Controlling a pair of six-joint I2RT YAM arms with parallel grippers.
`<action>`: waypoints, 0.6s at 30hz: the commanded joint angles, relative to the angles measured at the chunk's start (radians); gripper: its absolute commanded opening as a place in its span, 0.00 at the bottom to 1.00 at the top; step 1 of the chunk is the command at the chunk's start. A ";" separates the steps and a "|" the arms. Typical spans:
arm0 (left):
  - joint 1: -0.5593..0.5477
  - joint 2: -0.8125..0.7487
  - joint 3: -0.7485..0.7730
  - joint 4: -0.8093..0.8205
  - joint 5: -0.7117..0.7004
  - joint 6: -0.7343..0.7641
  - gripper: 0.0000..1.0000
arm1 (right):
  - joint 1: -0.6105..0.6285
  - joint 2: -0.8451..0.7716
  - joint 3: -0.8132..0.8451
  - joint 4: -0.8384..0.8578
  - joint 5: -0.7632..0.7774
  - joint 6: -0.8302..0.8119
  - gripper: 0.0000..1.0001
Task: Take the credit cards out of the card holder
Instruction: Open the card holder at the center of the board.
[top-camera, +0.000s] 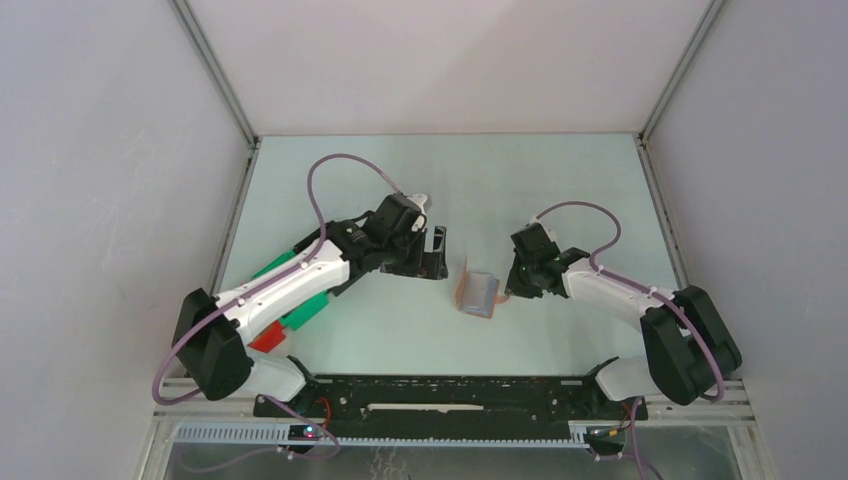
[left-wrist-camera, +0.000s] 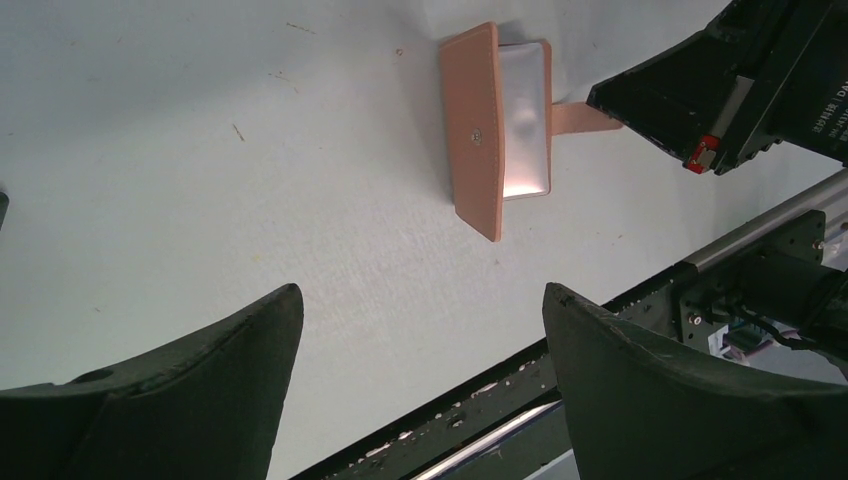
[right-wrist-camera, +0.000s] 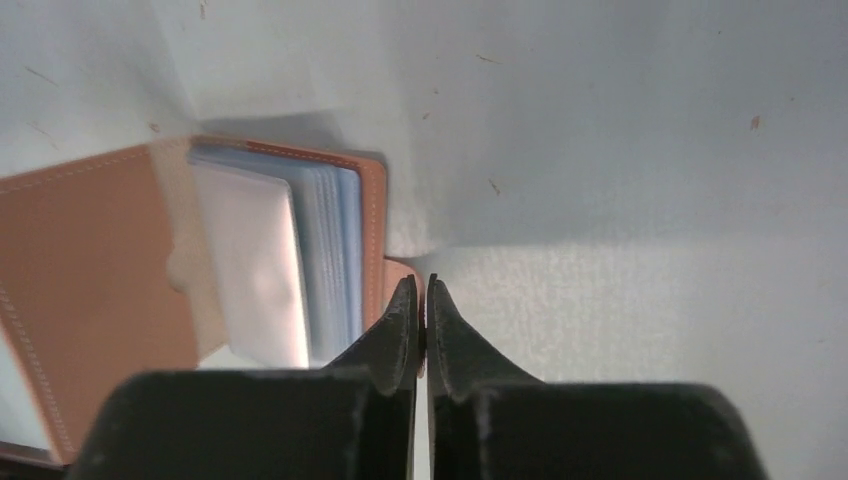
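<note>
The tan card holder (top-camera: 466, 287) lies half open on the table's middle, one cover tilted up. Pale blue-grey cards (right-wrist-camera: 338, 255) sit stacked edge-on inside it, behind a glossy clear sleeve (right-wrist-camera: 250, 265). The holder also shows in the left wrist view (left-wrist-camera: 472, 130), with its closing tab (left-wrist-camera: 583, 119) reaching to my right gripper. My right gripper (top-camera: 508, 288) is shut on that tab at the holder's right edge, its tips (right-wrist-camera: 421, 285) pinched together on it. My left gripper (top-camera: 437, 256) is open and empty, apart from the holder on its right; it also shows in its own wrist view (left-wrist-camera: 420, 300).
Green bins (top-camera: 305, 308) and a red bin (top-camera: 268, 338) lie partly hidden under my left arm at the table's left. A black rail (top-camera: 450, 388) runs along the near edge. Grey walls enclose the table on three sides.
</note>
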 joint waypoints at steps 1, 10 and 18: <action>-0.002 -0.039 0.024 0.010 -0.016 -0.006 0.94 | 0.006 -0.067 0.005 0.031 0.021 -0.022 0.00; 0.012 -0.050 0.028 -0.015 -0.073 0.013 0.95 | 0.134 -0.205 0.138 -0.116 0.054 0.005 0.00; 0.027 -0.068 0.008 -0.011 -0.074 0.013 0.95 | 0.174 -0.216 0.168 -0.067 -0.012 0.049 0.00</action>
